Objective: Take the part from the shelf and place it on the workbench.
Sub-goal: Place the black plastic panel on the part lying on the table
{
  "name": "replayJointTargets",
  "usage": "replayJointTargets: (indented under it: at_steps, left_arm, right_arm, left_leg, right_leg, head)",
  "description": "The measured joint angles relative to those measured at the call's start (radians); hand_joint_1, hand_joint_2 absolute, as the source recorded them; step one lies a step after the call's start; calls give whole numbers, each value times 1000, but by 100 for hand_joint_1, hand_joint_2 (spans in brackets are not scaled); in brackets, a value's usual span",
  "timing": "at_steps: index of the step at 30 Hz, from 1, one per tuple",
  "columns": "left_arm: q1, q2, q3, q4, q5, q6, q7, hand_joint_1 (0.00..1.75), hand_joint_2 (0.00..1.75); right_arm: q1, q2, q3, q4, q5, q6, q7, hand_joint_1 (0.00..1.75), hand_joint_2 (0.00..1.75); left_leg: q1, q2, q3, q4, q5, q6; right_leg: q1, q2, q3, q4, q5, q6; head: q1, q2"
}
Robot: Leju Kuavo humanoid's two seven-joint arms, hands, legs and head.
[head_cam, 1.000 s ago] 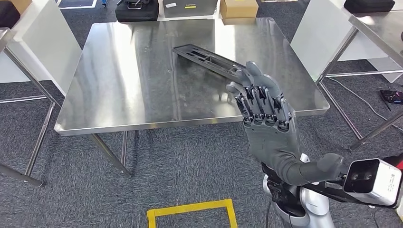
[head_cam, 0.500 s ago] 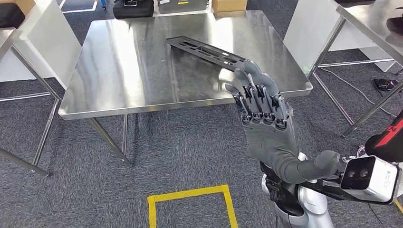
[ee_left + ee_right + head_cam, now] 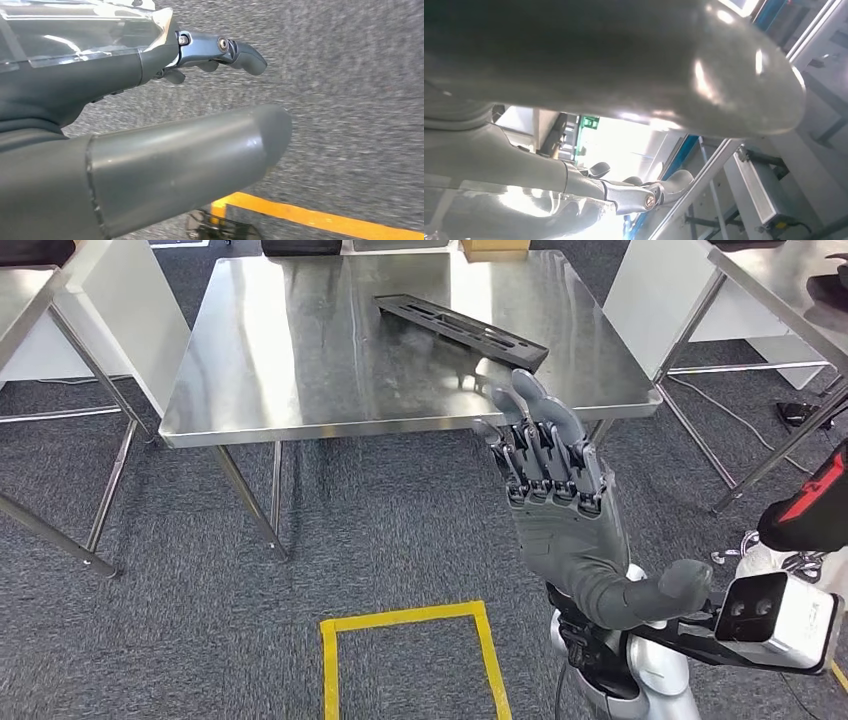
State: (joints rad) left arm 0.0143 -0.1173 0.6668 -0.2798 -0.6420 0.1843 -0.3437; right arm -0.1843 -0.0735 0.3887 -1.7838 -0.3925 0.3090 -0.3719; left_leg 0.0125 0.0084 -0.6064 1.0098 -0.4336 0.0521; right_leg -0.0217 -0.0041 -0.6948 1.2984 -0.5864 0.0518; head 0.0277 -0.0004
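No legible writing on part (image 3: 462,331)

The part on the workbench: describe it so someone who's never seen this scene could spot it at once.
Find the square steel workbench in the middle of the head view, standing on grey carpet. On its far right area lies the part, a long, flat, dark bar with cut-out slots, set diagonally and pointing toward the raised right hand. It is the only dark thing lying on the shiny tabletop.

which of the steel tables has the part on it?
The middle workbench, straight ahead of the raised right hand: the long black part lies diagonally on its top. The tables at the left and right edges show none.
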Motion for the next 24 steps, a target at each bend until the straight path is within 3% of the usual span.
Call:
replayJointTargets:
  at_steps: [1, 2, 3, 5, 6, 7, 8, 9, 10, 12, 13, 14, 15, 16, 18, 20, 21, 22, 24]
  left_arm:
    - [0, 0, 0, 0, 0, 0, 0, 0, 0]
    - [0, -1, 0, 0, 0, 0, 0, 0, 0]
    - [0, -1, 0, 0, 0, 0, 0, 0, 0]
    - [0, -2, 0, -1, 0, 0, 0, 0, 0]
    - [0, -3, 0, -1, 0, 0, 0, 0, 0]
    - [0, -3, 0, -2, -2, 0, 0, 0, 0]
    - [2, -3, 1, -2, -3, 0, 0, 0, 0]
    - [3, -2, 1, -2, -5, -1, 0, 0, 0]
    - [5, -3, 1, -2, -7, -1, 0, 0, 0]
    - [7, -3, 1, -2, -11, -2, 0, 0, 0]
    - [7, -3, 1, -2, -13, -3, 0, 0, 0]
    - [6, -3, 1, -2, -16, -4, 0, 0, 0]
    - [6, -2, 1, -2, -17, -6, 0, 0, 0]
    - [6, -2, 1, -3, -18, -8, 0, 0, 0]
    - [5, -1, 2, -4, -19, -10, 0, 0, 0]
    - [3, -1, 3, -7, -19, -11, -1, 0, 0]
    - [1, -1, 3, -8, -19, -11, -1, 0, 0]
    - [1, -1, 4, -8, -19, -12, -2, 0, 0]
    - [2, -1, 5, -8, -19, -12, -3, 0, 0]
  right_arm:
    - [1, 0, 0, 0, 0, 0, 0, 0, 0]
    - [2, 0, 0, 0, 0, 0, 0, 0, 0]
    - [1, 0, 0, 0, 0, 0, 0, 0, 0]
    - [0, 0, 0, 0, 0, 0, 0, 0, 0]
    - [-1, 0, 0, 0, 0, 0, 0, 0, 0]
    - [0, 0, -1, 0, 0, 0, 0, 0, 0]
    - [1, 0, -1, 0, 1, -1, 0, 0, 0]
    - [2, 0, -1, 0, 3, -2, 0, 0, 0]
    - [3, 1, -1, 0, 6, -3, 0, 0, 0]
    - [8, 3, -2, 0, 11, -5, 0, 0, 0]
    - [11, 4, -2, 0, 13, -6, 0, 0, 0]
    - [16, 4, -3, 0, 14, -6, 0, 0, 0]
    - [20, 4, -3, 0, 15, -6, 0, 0, 0]
    - [24, 4, -4, 0, 15, -6, 0, 0, 0]
    - [28, 4, -6, 0, 15, -6, 0, 0, 0]
    - [29, 4, -10, -3, 15, -6, 0, 0, 0]
    - [29, 5, -12, -4, 15, -6, 0, 0, 0]
    - [29, 5, -13, -6, 15, -6, 0, 0, 0]
    - [30, 5, -14, -6, 15, -6, 0, 0, 0]
  left_leg:
    - [-2, 0, -16, 1, 13, -1]
    - [-2, 0, -32, 1, 26, -3]
    - [-3, 0, -44, 1, 38, -6]
    - [-6, -1, -60, 1, 61, -15]
    - [-7, -1, -63, -1, 73, -21]
    - [-7, -1, -64, -5, 84, -27]
    - [-6, -1, -66, -10, 95, -32]
    - [-5, -2, -70, -7, 88, -38]
    - [-3, -4, -78, 8, 61, -43]
    - [1, -7, -105, 101, -47, -52]
    - [1, -8, -117, 166, -97, -56]
    - [2, -8, -125, 228, -127, -60]
    - [2, -8, -124, 269, -130, -63]
    - [4, -8, -108, 281, -114, -65]
    - [10, -8, -25, 204, -67, -68]
    - [11, -11, 70, 75, -72, -67]
    - [9, -14, 95, 33, -87, -63]
    - [5, -16, 101, 13, -97, -57]
    - [2, -14, 86, 3, -88, -36]
  right_leg:
    - [0, 0, 24, -3, 15, 9]
    - [1, 0, 65, -41, 36, 16]
    - [3, 1, 125, -113, 49, 16]
    - [12, 1, 237, -272, 40, 3]
    - [17, 2, 266, -322, 30, -5]
    - [21, 2, 272, -342, 27, -11]
    - [19, 2, 262, -342, 34, -16]
    - [14, 1, 252, -342, 45, -25]
    - [10, 0, 242, -342, 57, -36]
    - [3, -3, 216, -342, 84, -52]
    - [4, -4, 203, -341, 97, -56]
    - [5, -5, 189, -340, 110, -55]
    - [5, -5, 174, -338, 122, -52]
    - [5, -6, 157, -334, 133, -49]
    - [4, -6, 123, -318, 147, -40]
    - [7, -6, 95, -297, 157, -29]
    - [9, -7, 86, -290, 163, -21]
    - [10, -8, 78, -288, 171, -12]
    - [9, -8, 66, -285, 181, 4]
  head:
    - [0, 0]
    - [0, 0]
    - [0, 0]
    - [-1, 0]
    - [0, 0]
    - [-1, 0]
    - [-1, 0]
    - [-1, 0]
    - [-2, 0]
    - [-4, 0]
    - [-4, 0]
    - [-4, 0]
    - [-4, 0]
    - [-5, 0]
    - [-5, 0]
    - [-4, 0]
    - [-3, 0]
    - [-2, 0]
    - [0, 0]
